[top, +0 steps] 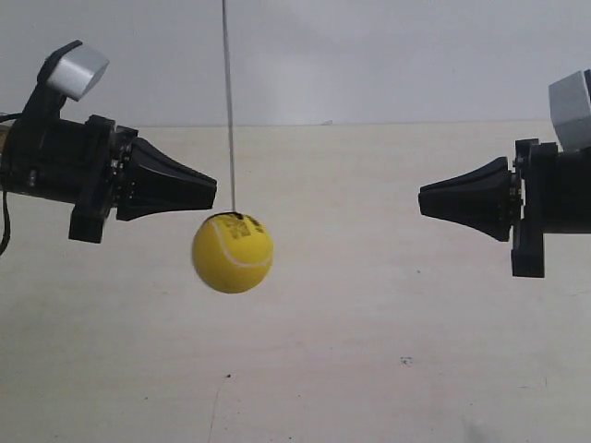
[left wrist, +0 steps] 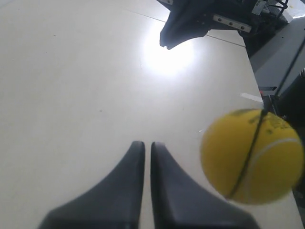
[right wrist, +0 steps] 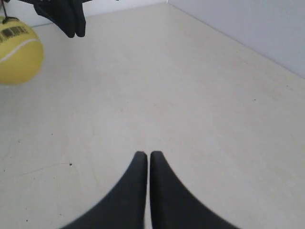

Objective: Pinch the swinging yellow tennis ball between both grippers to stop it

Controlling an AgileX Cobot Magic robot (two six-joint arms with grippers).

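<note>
Ball: the small bright yellow fuzzy tennis ball (top: pixel 233 252) hangs on a thin dark string (top: pixel 228 101) above the pale beige tabletop (top: pixel 369 351), touching nothing.
Which arm is which: your left wrist view has the ball large and close, and your right wrist view has it small and far, beside the other tip. So the arm at the exterior view's left is your left arm.
Left gripper: the black tapered left gripper (top: pixel 212 194) has its two fingers pressed together, with only a hairline slit in the wrist view. It holds nothing.
Right gripper: the black tapered right gripper (top: pixel 423 201) is likewise pressed together and empty.
Key relation: the ball lies far to the left between the two tips. It sits just beside the left tip and well apart from the right one.
Height: in the exterior view the ball's middle sits below the tip-to-tip line, and the left tip points over its upper left shoulder.
Axis: the tips face each other left to right.
Judgement: your right arm has the longer reach. Both tips are likely already near the height of the ball's middle, which looks lower only because the ball is nearer the exterior camera.
Swing direction: you cannot tell from this moment.
</note>
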